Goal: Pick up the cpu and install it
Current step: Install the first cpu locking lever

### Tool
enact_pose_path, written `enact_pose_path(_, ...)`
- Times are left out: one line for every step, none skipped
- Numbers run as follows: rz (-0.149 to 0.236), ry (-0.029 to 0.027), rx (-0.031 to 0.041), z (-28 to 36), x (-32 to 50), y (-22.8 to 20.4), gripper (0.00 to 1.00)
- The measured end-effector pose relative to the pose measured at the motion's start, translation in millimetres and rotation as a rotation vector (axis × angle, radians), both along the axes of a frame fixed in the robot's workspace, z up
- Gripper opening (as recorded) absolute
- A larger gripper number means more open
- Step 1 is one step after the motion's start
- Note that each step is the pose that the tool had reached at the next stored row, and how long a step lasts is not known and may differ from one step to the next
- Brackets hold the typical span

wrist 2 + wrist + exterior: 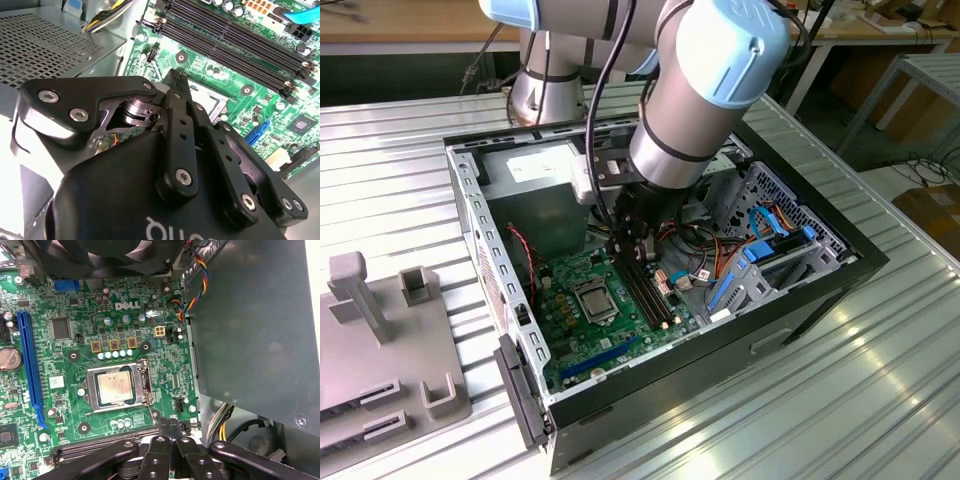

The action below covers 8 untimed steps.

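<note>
The cpu [116, 386] lay seated in its metal-framed socket [146, 382] on the green motherboard [60, 365], inside the open computer case [820, 290] on the tabletop [880, 380]. The claw [169, 440] hung over the memory slots [645, 290] just beside the socket, fingers [159, 457] pressed together, pinching nothing. Judged from this, a good finish meant checking the chip sat flat and square.

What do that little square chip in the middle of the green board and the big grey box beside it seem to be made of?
The cpu looks like metal on top: a dull silver-grey face with a soft sheen, sitting in a shinier metal frame. The grey box seems to be sheet metal with a matte finish, flat and evenly grey; in the second wrist view, one side is punched with small vent holes.
</note>
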<state>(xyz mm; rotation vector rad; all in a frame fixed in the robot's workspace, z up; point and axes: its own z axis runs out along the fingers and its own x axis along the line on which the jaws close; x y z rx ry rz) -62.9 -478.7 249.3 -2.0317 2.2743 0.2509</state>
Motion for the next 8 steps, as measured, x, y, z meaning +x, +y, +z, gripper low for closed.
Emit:
enact_pose_path(0.001, 0.0000, 0.0000, -1.6, 0.0, 0.0, 0.11)
enact_pose_path(0.002, 0.0000, 0.0001, -2.5, 0.0, 0.1, 0.11)
enact_pose_path(0.002, 0.0000, -0.0001, -3.0, 0.0, 0.0, 0.11)
enact_pose_path(0.003, 0.0001, -0.0003, -3.0, -0.1, 0.0, 0.11)
enact_pose_path(0.003, 0.0001, -0.0004, -3.1, -0.1, 0.0, 0.11)
enact_pose_path(0.003, 0.0001, -0.0002, -3.2, -0.1, 0.0, 0.11)
enact_pose_path(0.004, 0.0001, -0.0007, -3.2, -0.1, -0.1, 0.11)
enact_pose_path(0.005, 0.0000, -0.0015, -3.3, -0.1, -0.1, 0.11)
